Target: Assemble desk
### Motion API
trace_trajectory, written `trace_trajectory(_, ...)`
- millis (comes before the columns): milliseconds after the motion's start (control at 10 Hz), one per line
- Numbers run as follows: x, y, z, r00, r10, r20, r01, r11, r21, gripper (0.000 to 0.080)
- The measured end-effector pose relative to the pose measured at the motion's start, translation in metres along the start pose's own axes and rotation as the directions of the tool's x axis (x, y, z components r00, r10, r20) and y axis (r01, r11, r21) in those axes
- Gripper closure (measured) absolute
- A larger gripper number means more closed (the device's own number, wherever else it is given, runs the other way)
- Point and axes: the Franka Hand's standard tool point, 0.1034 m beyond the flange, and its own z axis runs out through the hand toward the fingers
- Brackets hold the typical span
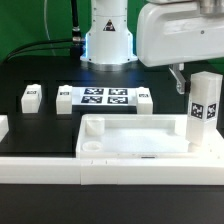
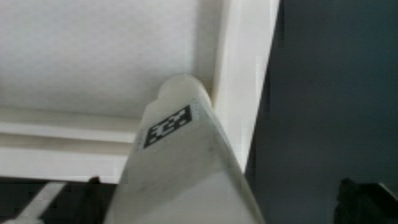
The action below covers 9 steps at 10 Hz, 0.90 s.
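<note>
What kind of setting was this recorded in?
Probably a robotics lab bench, not a home. A black table is edged by a long low white border rail. A green backdrop curtain hangs behind. A flat white marker board lies before the white robot arm base.

- straight below the gripper (image 1: 194, 84): the upright leg (image 1: 203, 110) and the tabletop (image 1: 120, 150) rim block the way down.
- beside it, over the tabletop's hollow: open room.
- farther off, past the tabletop: a loose leg (image 1: 143, 98) and the marker board (image 1: 105, 97).
</note>
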Motion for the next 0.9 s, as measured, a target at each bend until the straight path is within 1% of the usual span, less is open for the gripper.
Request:
trace_trajectory(100, 0.0003, 0.0003, 0.0009, 0.988, -0.155, -0.003, 0.155, 0.988, -0.002, 0.0150)
trace_trajectory(200, 0.0008, 0.0005, 0.0009, 0.975, -0.223, -0.005, 0.223, 0.975, -0.004, 0.0150)
trace_trajectory(300, 0.0011, 0.0011, 0.0008, 0.964, -0.267, -0.005, 0.267, 0.964, -0.009, 0.0181)
trace_trajectory(400, 0.0009, 0.0014, 0.0011, 0.959, -0.282, -0.004, 0.282, 0.959, -0.009, 0.0181)
trace_trajectory(600, 0.0008, 0.0015, 0.0016, 0.960, -0.281, -0.004, 0.281, 0.960, -0.008, 0.0464)
trace_trajectory(700, 0.0005, 0.0036, 0.0019, 0.960, -0.281, -0.002, 0.281, 0.960, -0.011, 0.0464)
trace_trajectory(800, 0.0003, 0.0032, 0.0024, 0.960, -0.281, -0.001, 0.281, 0.960, -0.011, 0.0508)
trace_trajectory(900, 0.0001, 0.0033, 0.0025, 0.960, -0.279, 0.000, 0.279, 0.960, -0.010, 0.0508)
